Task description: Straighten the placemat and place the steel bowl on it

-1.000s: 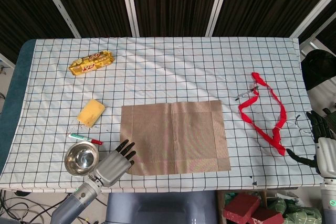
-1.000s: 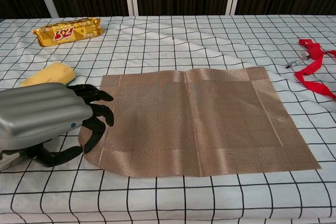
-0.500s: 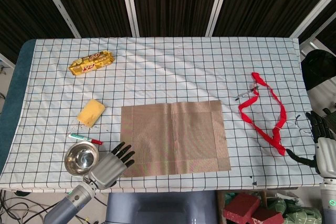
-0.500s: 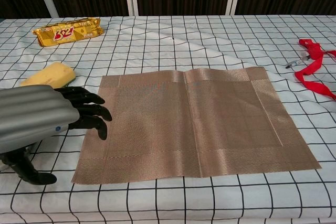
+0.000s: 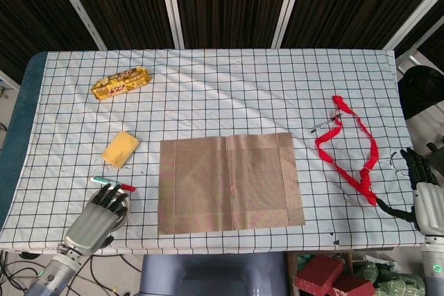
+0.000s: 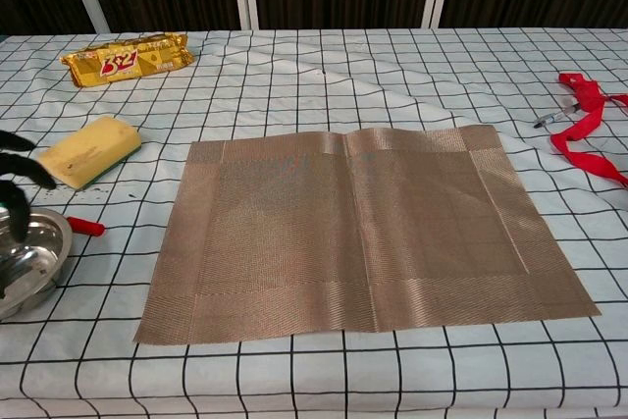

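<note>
The table [image 5: 208,74] is viewed from high above by the head camera, looking steeply down, all edges included. A low, close, forward-facing angle is taken by the chest camera. The placemat [image 5: 229,181] [image 6: 363,228], sponge [image 5: 120,148] [image 6: 88,151] and snack pack [image 5: 121,82] [image 6: 126,59] are shared.

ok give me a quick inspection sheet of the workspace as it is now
surface: table under a white black-grid cloth, wrinkled.
job's things: brown woven placemat lying flat; steel bowl left of it, off the mat.
clutter: yellow sponge, gold snack packet, red-capped marker, red ribbon.
hands: left hand over the bowl, grasp unclear; right hand off the table's right edge, holding nothing.
cables: black ones on the floor by the left arm.
surroundings: dark slatted panels behind.
</note>
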Action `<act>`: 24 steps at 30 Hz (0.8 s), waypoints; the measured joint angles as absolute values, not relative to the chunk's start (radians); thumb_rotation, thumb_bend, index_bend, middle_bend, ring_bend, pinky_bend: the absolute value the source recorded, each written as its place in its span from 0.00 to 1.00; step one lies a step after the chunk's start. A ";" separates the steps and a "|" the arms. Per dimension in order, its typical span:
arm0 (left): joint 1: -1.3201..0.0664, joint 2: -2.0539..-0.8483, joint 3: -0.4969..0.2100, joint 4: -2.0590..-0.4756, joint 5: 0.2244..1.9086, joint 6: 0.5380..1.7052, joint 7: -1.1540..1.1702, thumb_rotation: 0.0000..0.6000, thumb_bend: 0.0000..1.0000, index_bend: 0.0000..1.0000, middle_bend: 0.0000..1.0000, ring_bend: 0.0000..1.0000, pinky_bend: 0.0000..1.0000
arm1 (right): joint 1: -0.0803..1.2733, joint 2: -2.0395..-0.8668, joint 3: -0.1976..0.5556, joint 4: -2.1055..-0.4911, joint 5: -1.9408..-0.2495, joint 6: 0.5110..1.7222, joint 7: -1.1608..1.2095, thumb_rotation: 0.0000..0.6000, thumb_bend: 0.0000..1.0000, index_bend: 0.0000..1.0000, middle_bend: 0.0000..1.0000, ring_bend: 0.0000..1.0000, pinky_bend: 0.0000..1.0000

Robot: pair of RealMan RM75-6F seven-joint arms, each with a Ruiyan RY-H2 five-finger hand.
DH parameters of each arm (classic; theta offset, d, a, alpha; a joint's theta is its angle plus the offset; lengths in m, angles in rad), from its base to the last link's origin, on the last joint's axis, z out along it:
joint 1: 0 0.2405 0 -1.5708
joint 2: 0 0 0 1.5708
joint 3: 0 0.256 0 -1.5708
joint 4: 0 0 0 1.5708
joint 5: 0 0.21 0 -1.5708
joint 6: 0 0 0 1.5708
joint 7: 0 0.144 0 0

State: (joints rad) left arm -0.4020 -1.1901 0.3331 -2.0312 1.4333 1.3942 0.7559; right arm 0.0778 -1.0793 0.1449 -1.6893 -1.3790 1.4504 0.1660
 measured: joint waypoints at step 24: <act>-0.273 -1.256 0.266 -1.846 1.319 1.369 0.737 1.00 0.14 0.45 0.18 0.04 0.09 | 0.077 -1.076 0.149 -1.692 -1.371 1.449 0.174 1.00 0.10 0.00 0.00 0.00 0.16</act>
State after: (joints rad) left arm -0.2732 -1.2557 0.2660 -1.8457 1.3189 1.3688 0.7373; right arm 0.0769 -1.0760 0.1490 -1.6920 -1.3705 1.4491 0.1738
